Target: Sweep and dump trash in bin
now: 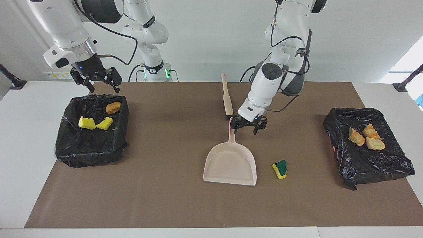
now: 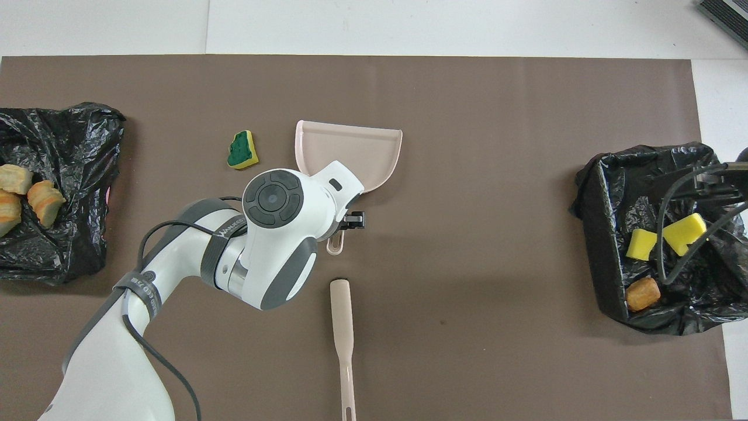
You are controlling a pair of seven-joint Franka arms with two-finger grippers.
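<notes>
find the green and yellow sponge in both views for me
Facing view: green-and-yellow sponge lies low and just past centre, beside the dustpan.
Overhead view: the sponge lies upper, short of centre, beside the dustpan.
Shared landmark: the dustpan.

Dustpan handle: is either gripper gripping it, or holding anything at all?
Nothing is held. Left gripper hangs open at the dustpan handle; right gripper is open over the bin.
</notes>
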